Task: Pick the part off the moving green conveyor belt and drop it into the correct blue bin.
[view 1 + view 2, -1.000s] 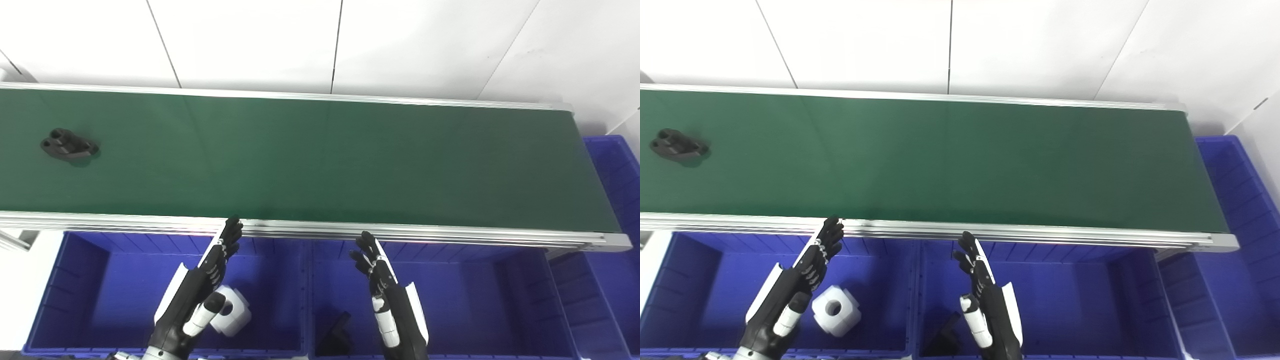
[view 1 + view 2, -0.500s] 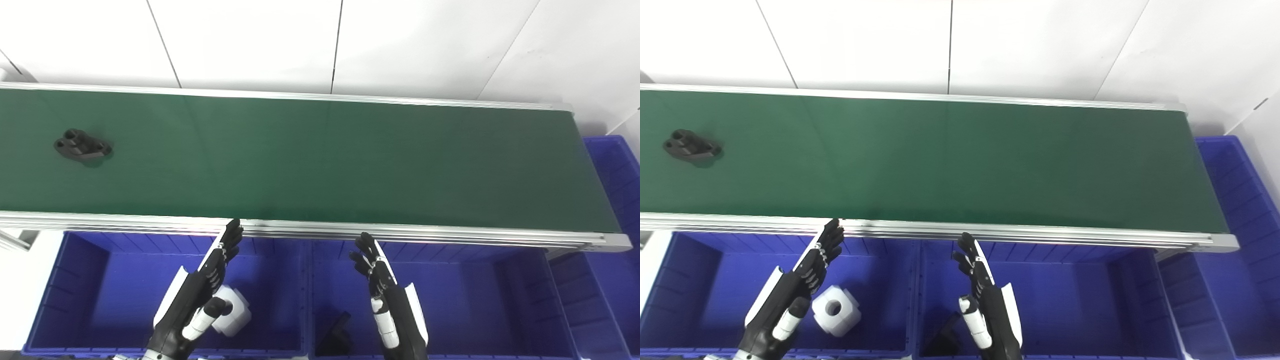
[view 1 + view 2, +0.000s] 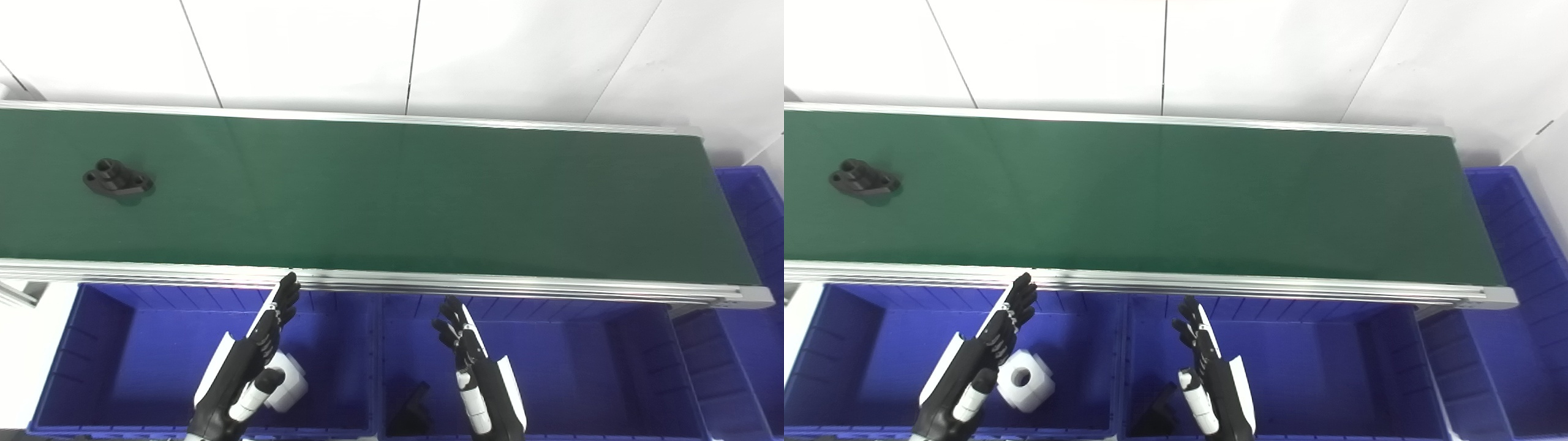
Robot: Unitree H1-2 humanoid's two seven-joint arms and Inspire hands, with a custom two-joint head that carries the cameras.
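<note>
Nothing is being held yet: both black robot hands, left hand [image 3: 260, 352] and right hand [image 3: 468, 355], are hovering open-fingered and empty over the blue plastic bins [image 3: 86, 343], while the small black moulded part [image 3: 117, 182] is lying on the green conveyor belt [image 3: 429, 196], far up-left of the left hand.

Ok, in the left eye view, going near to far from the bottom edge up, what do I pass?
Black part in the right bin → white part in the left bin → conveyor's near aluminium rail → black part on the belt → conveyor's far rail → white wall.

The part [image 3: 118, 184] lies on the belt [image 3: 429, 196] at its left end, with bins [image 3: 153, 361] in front below.
</note>
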